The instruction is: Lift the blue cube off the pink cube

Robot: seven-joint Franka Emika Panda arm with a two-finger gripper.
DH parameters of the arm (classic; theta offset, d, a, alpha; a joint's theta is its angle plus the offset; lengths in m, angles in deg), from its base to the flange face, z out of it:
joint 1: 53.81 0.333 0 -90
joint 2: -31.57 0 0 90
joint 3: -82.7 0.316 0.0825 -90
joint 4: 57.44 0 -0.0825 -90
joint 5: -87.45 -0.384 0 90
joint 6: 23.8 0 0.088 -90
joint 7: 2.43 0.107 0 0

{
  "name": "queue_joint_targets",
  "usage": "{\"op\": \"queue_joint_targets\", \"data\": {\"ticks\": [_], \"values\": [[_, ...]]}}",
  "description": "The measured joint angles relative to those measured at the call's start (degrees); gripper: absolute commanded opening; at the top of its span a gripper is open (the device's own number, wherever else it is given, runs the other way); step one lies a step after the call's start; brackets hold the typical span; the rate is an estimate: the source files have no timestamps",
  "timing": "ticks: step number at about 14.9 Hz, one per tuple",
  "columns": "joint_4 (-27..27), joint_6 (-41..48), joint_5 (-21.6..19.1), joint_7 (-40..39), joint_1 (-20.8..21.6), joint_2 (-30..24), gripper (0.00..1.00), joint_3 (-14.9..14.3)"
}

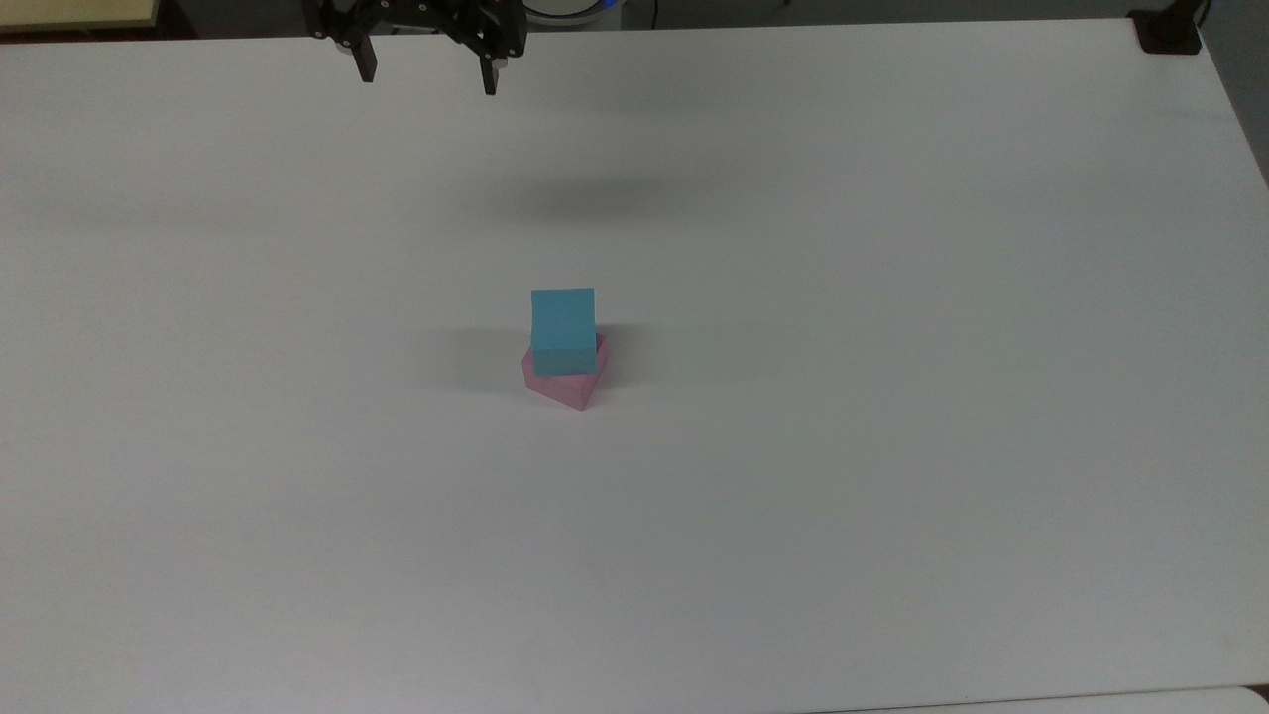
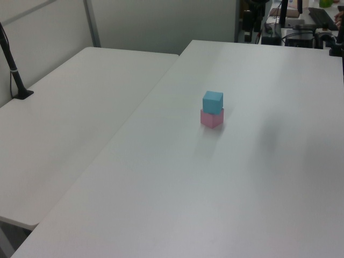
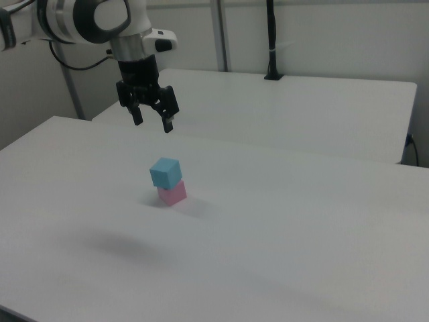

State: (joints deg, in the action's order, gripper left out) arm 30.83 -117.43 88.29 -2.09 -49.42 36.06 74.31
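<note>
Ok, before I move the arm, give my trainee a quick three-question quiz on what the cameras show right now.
1. True or false: the blue cube rests on the pink cube.
2. The gripper is: A) shut on the blue cube, B) open and raised above the table, C) touching the pink cube.
3. Are the two cubes' edges lined up squarely, or is one turned relative to the other?

Key: 1. True. 2. B. 3. One is turned; in the top view a pink corner pokes out from under the blue cube.
</note>
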Motion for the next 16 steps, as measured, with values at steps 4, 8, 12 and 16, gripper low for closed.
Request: {"op": "queue_joint_targets", "data": {"ticks": [4, 8, 12, 16], "values": [[0.1, 0.0, 0.0, -0.3, -0.1, 0.0, 1.00, 0.1], [0.1, 0.0, 0.0, -0.4, -0.2, 0.0, 1.00, 0.1], [0.1, 0.0, 0.0, -0.6, -0.2, 0.0, 1.00, 0.1], [0.7, 0.0, 0.0, -1.2, -0.2, 0.5, 1.00, 0.7]]}}
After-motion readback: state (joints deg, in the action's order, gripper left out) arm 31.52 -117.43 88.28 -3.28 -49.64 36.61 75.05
